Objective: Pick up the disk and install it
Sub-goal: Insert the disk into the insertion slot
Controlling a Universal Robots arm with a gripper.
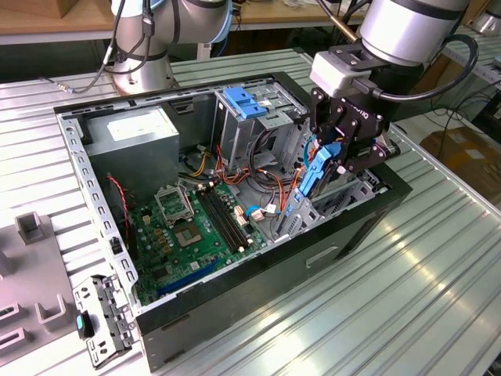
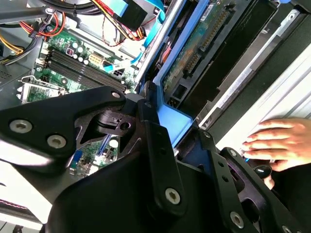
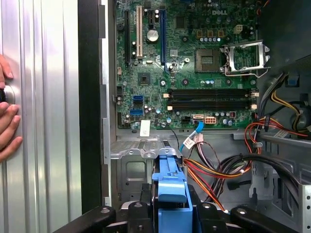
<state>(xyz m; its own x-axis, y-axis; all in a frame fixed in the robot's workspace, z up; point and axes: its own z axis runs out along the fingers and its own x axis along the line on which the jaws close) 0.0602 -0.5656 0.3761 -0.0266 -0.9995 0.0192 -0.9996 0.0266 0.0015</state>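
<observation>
Blue-railed, the disk [image 1: 322, 168] sits on edge in the gripper's [image 1: 333, 160] tight pinch at the computer case's [image 1: 258, 290] front bay, so the install step seems underway, calling for rails kept square.

Inside the case wall [image 3: 90, 121] a cable bundle [image 3: 233, 165] crowds the floor; just outside rests a hand [image 2: 279, 143]

I see the gripper [image 1: 335, 160] clamped on the disk [image 1: 311, 182], held on edge, blue rail showing, at the top of the open computer case [image 1: 313, 252] at the exterior view's right, near the motherboard [image 1: 192, 227].
</observation>
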